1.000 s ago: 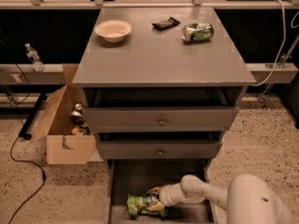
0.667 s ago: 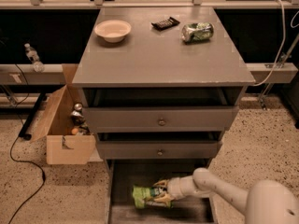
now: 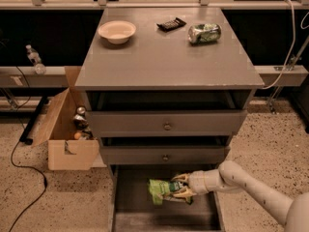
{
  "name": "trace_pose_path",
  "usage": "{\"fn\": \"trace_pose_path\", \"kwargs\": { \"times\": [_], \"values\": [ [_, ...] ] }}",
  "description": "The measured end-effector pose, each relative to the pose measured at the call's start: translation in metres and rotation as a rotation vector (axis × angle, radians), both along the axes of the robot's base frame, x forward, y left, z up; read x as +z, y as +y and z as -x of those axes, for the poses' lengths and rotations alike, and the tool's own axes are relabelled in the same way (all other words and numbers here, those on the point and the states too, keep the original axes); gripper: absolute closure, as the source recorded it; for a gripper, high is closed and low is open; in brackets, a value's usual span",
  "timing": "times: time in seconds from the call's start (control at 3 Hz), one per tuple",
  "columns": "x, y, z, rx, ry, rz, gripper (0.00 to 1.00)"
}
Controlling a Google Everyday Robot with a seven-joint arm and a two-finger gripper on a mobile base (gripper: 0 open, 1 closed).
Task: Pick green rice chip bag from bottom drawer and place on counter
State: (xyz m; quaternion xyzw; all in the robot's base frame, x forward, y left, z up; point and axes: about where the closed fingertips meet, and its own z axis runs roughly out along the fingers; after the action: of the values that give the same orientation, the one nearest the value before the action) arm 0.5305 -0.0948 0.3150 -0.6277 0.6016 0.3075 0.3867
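**Your bag (image 3: pixel 161 189) is clamped in the jaws, lifted over the bottom drawer (image 3: pixel 129 199).**

The bag juts out past the fingertips, away from the wrist, with its long axis roughly in line with the forearm and across the drawer. The gripper (image 3: pixel 181 186) is closed on the bag's near end, one finger above and one below. The bag clears the drawer floor. The arm reaches in low and nearly level from the side. The counter (image 3: pixel 164 64) sits well above the jaws, and the way up is clear in front of the two upper drawers (image 3: pixel 166 124), with the bag already being raised.
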Motion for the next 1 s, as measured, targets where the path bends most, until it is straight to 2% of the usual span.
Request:
{"fn": "trace_pose_path", "kwargs": {
  "times": [0.33,1.0],
  "values": [
    [0.000,0.001,0.000,0.001,0.003,-0.006,1.00],
    [0.112,-0.040,0.017,-0.093,-0.084,-0.070,1.00]
  ]
}}
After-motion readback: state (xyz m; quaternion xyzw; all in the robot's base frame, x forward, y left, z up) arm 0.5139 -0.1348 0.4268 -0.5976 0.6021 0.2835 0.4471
